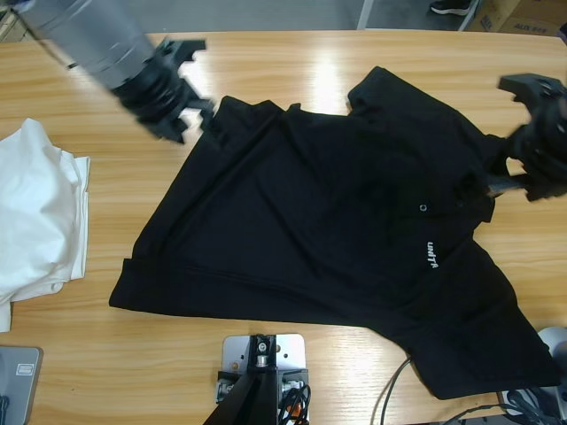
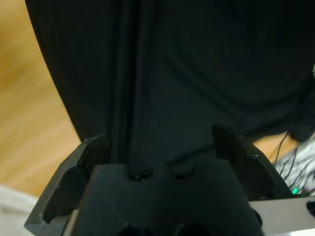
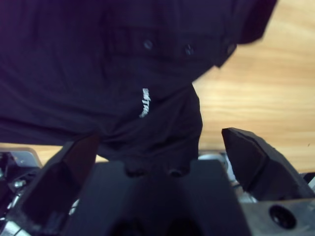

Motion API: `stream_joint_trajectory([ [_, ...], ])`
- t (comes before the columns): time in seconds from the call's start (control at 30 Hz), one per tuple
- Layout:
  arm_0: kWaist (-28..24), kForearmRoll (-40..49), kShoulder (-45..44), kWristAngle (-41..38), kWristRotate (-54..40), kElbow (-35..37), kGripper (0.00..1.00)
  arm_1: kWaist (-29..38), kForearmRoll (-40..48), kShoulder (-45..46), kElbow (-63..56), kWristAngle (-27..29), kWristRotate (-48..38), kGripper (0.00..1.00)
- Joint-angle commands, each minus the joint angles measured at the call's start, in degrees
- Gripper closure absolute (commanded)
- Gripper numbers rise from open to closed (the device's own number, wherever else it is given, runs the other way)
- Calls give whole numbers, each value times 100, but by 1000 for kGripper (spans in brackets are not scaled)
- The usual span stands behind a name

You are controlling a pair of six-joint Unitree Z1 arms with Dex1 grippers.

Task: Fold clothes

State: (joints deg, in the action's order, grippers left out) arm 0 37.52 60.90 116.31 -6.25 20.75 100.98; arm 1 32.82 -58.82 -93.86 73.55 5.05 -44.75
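Lying spread across the middle of the counter [image 1: 354, 71], the black polo [image 1: 337, 230] is seen with its long axis running from the upper left hem corner to the lower right sleeve. The left end effector [image 1: 190, 111] is held spread at the upper left edge, the right end effector [image 1: 523, 168] spread at the collar side. Folded white shirts [image 1: 35, 221] are stacked apart, far left.

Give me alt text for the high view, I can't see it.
A black polo lies spread across a wooden table, with one gripper at its upper left edge and another gripper at its collar on the right. Folded white shirts sit at left.
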Motion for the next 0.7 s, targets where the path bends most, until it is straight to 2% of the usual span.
stream_joint_trajectory([
  [0.03,-244,50,2071,-9,448,1869,36,-206,37,-682,432,-11,370,4],
  [0.1,-288,542,2547,124,509,2743,35,-206,37,-756,415,-55,370,4],
  [0.23,-309,2265,3702,195,523,5130,32,-341,51,-825,459,-48,434,4],
  [0.3,-307,2808,4052,195,527,5775,32,-455,53,-832,515,-39,495,4],
  [0.57,-245,3043,4256,429,602,6032,32,-636,64,-870,547,-30,546,4],
  [0.7,-389,3151,4325,1040,1140,6047,32,-636,46,-828,485,-39,576,4],
])
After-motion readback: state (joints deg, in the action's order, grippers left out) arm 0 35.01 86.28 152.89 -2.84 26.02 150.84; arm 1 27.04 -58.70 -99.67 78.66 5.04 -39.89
